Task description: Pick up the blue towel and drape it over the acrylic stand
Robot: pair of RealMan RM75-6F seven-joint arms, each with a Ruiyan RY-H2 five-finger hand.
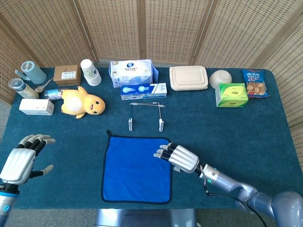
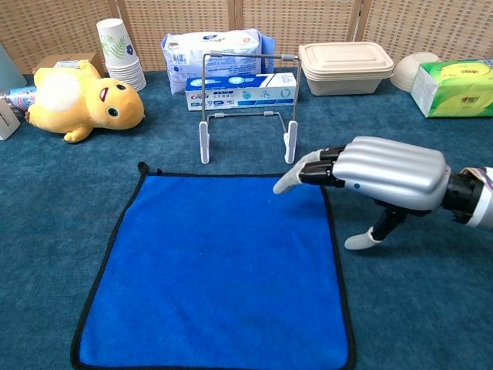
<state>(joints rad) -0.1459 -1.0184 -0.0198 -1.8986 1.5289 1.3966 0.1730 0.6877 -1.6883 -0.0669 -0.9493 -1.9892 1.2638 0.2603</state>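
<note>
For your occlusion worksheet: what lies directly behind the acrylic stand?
Behind the stand: a blue-and-white box, seen through the frame, and a tissue pack behind that. The pack's lower part is hidden.

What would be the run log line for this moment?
right hand: open, over towel right edge | left hand: open, idle | towel: flat | stand: bare

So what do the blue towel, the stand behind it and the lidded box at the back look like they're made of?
Blue towel: soft, matte cloth, probably microfibre, judging by its fuzzy nap and stitched dark edge.
Stand: the task calls it acrylic, but what shows is thin grey bars, metal or clear plastic, on whitish feet.
Lidded box: matte, cream, moulded, with rounded ridges; it could be plant-fibre pulp or plastic.
</note>
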